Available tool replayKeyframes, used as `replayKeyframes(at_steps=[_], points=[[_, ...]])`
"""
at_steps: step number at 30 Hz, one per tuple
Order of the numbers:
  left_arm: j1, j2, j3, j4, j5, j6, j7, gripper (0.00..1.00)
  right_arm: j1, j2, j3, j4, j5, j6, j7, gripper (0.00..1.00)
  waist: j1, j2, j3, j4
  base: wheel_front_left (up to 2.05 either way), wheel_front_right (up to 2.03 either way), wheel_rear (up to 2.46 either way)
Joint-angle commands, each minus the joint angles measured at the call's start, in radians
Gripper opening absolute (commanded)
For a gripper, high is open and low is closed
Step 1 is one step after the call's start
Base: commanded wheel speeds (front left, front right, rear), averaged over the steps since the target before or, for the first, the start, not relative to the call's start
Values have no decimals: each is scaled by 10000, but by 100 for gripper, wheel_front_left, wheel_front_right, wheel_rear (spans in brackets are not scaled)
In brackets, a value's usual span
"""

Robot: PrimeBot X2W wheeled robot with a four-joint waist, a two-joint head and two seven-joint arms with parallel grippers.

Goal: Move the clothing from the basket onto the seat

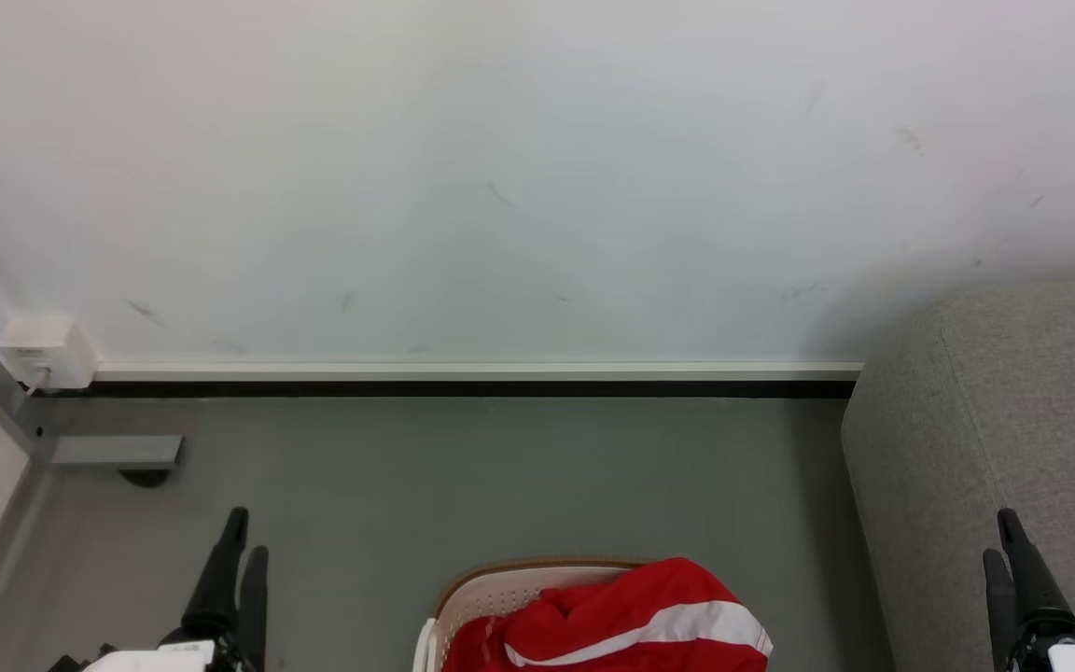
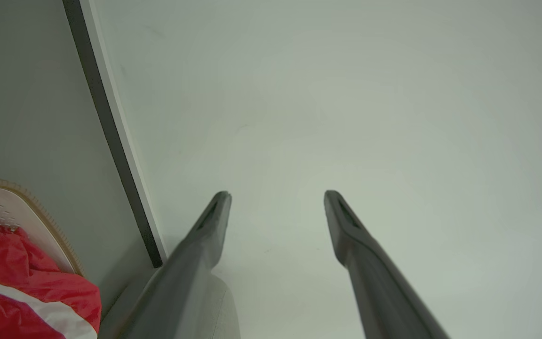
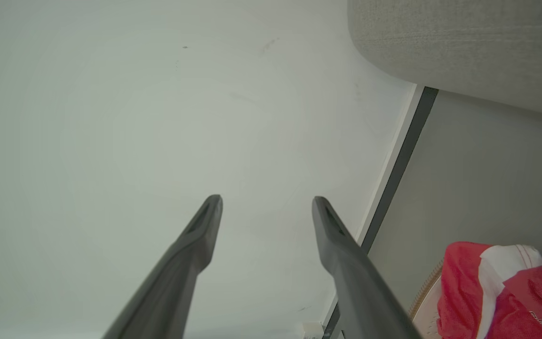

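Red clothing (image 1: pixel 621 621) with a broad white stripe is heaped in the cream basket (image 1: pixel 486 593) at the bottom centre of the head view. The same clothing (image 2: pixel 12 287) and the basket rim (image 2: pixel 40 212) sit at the lower left of the left wrist view. In the right wrist view the clothing (image 3: pixel 492 287) lies at the lower right. The grey seat (image 1: pixel 995 448) stands to the right of the basket, and the seat (image 3: pixel 459 42) also crosses the upper right of the right wrist view. My left gripper (image 1: pixel 244 551) and right gripper (image 1: pixel 1004 551) flank the basket, both open and empty.
A white wall (image 1: pixel 500 177) with a dark skirting strip (image 1: pixel 463 387) runs behind the basket. Grey floor (image 1: pixel 463 476) lies between them. A white socket box (image 1: pixel 45 352) and a grey metal foot (image 1: pixel 118 451) sit at the left by a pale panel.
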Motion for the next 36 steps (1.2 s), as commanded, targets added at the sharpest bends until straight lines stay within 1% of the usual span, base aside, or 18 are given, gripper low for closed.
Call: replayKeyframes(at_steps=[1, 10, 22, 30, 36], points=[[-169, 58, -71, -156, 129, -1, -124, 100, -65, -114, 45, -254, -280, -1, -135, 100, 0, 0, 1, 9, 0, 0, 0], [-154, 67, -366, -36, 1314, 102, -552, 100, 160, -154, 160, -710, -2312, -3, -566, 100, 0, 0, 25, 61, 0, 0, 0], [6, 78, -670, -170, 3861, 537, -1057, 100, 461, -395, 609, -1238, -5520, -5, -1077, 100, 0, 0, 45, 153, 0, 0, 0], [195, 85, -939, -418, 5828, 885, -1365, 100, 633, -413, 754, -1421, -7103, -6, -1379, 100, 0, 0, 36, 198, 0, 0, 0], [256, 90, -1152, -598, 6938, 1090, -1579, 100, 748, -435, 773, -1427, -8165, -7, -1597, 100, 0, 0, 22, 230, 0, 0, 0]])
